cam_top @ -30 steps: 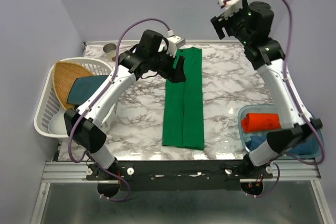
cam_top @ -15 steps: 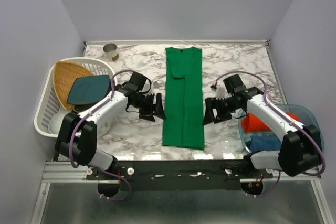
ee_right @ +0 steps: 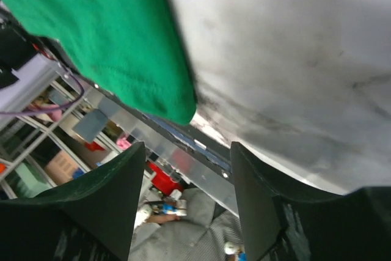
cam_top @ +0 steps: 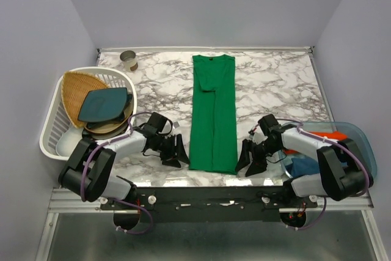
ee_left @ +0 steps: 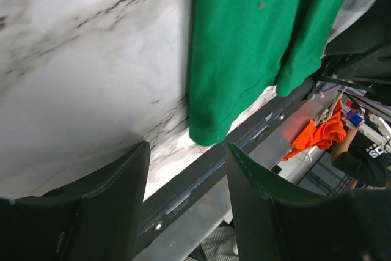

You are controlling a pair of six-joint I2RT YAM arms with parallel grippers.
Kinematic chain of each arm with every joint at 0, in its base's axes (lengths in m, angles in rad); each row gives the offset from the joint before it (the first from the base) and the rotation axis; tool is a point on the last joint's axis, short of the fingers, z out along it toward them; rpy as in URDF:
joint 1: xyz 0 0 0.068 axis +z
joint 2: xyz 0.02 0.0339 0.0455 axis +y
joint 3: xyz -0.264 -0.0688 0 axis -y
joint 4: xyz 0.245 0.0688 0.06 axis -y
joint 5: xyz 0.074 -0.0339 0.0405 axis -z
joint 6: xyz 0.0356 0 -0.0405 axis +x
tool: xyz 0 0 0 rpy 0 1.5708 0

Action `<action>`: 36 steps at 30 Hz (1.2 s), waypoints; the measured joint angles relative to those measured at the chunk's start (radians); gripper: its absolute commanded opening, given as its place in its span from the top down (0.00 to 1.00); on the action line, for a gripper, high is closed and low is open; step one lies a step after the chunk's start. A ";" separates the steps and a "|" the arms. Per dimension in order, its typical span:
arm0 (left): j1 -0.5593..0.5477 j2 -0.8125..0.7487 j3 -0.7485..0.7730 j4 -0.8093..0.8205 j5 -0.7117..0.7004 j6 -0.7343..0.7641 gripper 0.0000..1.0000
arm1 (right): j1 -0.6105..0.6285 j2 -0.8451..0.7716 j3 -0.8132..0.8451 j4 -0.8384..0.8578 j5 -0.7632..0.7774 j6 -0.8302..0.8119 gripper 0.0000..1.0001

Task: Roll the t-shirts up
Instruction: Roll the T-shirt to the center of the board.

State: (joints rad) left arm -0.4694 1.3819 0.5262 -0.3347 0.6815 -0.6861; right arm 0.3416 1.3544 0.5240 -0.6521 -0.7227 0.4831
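A bright green t-shirt (cam_top: pixel 214 114), folded into a long narrow strip, lies down the middle of the marble table. My left gripper (cam_top: pixel 179 154) sits low just left of its near left corner, open, nothing between its fingers. In the left wrist view that green corner (ee_left: pixel 211 129) lies just ahead of the open gripper (ee_left: pixel 186 178). My right gripper (cam_top: pixel 249 162) is low beside the near right corner, also open and empty; the green corner (ee_right: pixel 174 105) shows ahead of the gripper (ee_right: pixel 186 178). An orange-red t-shirt (cam_top: pixel 339 134) and a blue t-shirt (cam_top: pixel 303 167) lie bundled in a bin.
A clear blue bin (cam_top: pixel 361 146) stands at the right edge behind my right arm. A white basket (cam_top: pixel 52 132) at the left holds a wicker tray (cam_top: pixel 76 87) and a dark teal plate (cam_top: pixel 104 103). A small cup (cam_top: pixel 128 60) stands back left. The table's near edge lies right under both grippers.
Both arms have dropped from up high at the shirt's far end and swept back to its near corners. Both sets of jaws have narrowed a little but remain open.
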 measured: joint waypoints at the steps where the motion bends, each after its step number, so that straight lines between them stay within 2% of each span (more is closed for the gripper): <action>1: -0.006 0.000 -0.004 0.018 0.001 -0.007 0.39 | 0.000 0.016 -0.001 0.015 0.000 0.014 0.38; 10: -0.061 0.039 -0.006 0.146 0.008 -0.056 0.42 | 0.014 0.071 -0.011 0.050 0.019 0.077 0.39; 14: -0.069 0.053 -0.005 0.150 0.008 -0.061 0.48 | 0.031 0.083 -0.009 0.053 0.022 0.096 0.43; 28: -0.070 0.080 -0.011 0.165 0.019 -0.076 0.54 | 0.039 0.125 0.010 0.140 0.023 0.138 0.50; 29: -0.074 0.083 -0.011 0.169 0.021 -0.079 0.57 | 0.039 0.125 0.010 0.143 0.023 0.143 0.51; 35: -0.089 0.099 -0.011 0.176 0.020 -0.082 0.74 | 0.047 0.132 0.010 0.172 0.029 0.153 0.66; 36: -0.089 0.104 -0.011 0.175 0.020 -0.083 0.76 | 0.054 0.132 0.008 0.178 0.035 0.153 0.71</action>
State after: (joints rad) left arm -0.5587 1.4857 0.5156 -0.1593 0.7017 -0.7692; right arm 0.3958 1.4868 0.5323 -0.4740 -0.6880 0.6357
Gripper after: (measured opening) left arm 0.325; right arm 0.395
